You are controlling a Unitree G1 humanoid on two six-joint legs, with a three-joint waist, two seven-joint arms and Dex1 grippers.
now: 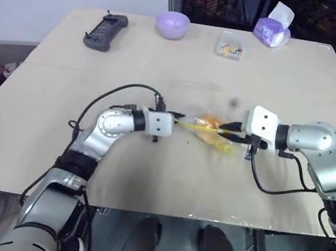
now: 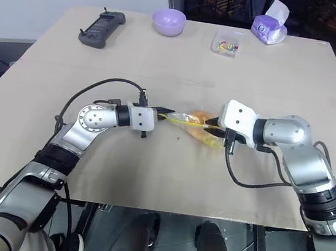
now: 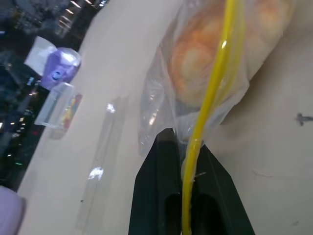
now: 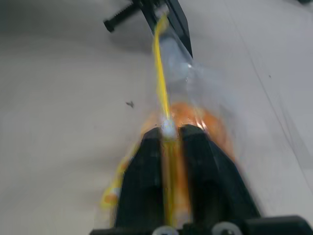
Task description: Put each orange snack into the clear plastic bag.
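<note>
While both arms meet over the middle of the counter (image 1: pixel 148 179), the scene reads as follows.

Clear plastic bag (image 3: pixel 161 98): stretched between the two grippers just above the counter, its yellow seal strip (image 3: pixel 215 83) running taut from one gripper to the other.

Orange snack (image 1: pixel 208 122): inside the bag, between the two grippers, showing through the clear plastic.

Left gripper (image 1: pixel 176 120): fingers pinched tight on the seal strip at the bag's left end.

Right gripper (image 1: pixel 224 130): fingers (image 4: pixel 146 166) stand narrowly either side of the seal strip at the bag's right end; whether they press it I cannot tell.

Far edge of counter: a black handset (image 1: pixel 105 30), a lavender bowl (image 1: pixel 172 24), a small clear box of colourful bits (image 1: pixel 230 46) and a purple tissue pack (image 1: pixel 273 29), all well apart from the bag.
</note>
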